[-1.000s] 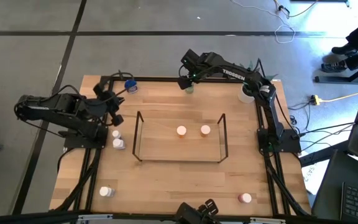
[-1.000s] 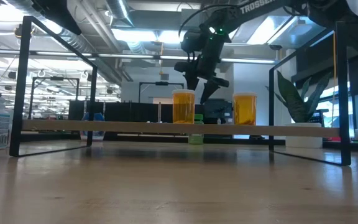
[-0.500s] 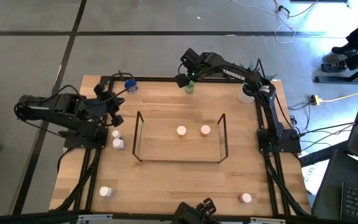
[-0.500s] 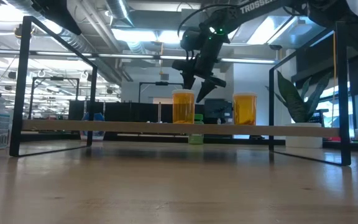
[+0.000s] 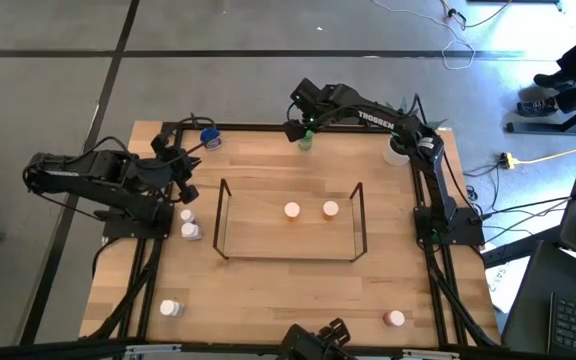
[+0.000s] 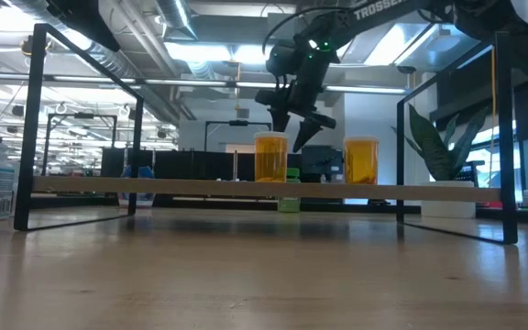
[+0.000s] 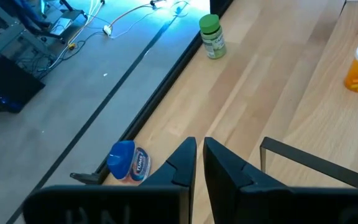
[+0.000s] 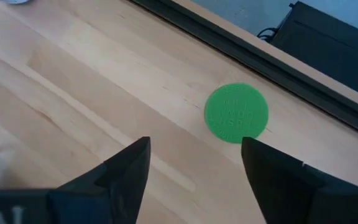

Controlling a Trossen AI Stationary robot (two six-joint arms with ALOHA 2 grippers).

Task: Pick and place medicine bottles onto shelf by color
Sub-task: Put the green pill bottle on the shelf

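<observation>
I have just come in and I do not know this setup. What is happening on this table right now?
The robot is sorting medicine bottles onto the wire shelf. Two orange bottles already stand on it. The right gripper hangs open above the green-capped bottle near the table's far edge, not gripping it yet. The left gripper waits shut at the left side, near the blue-capped bottle.
</observation>
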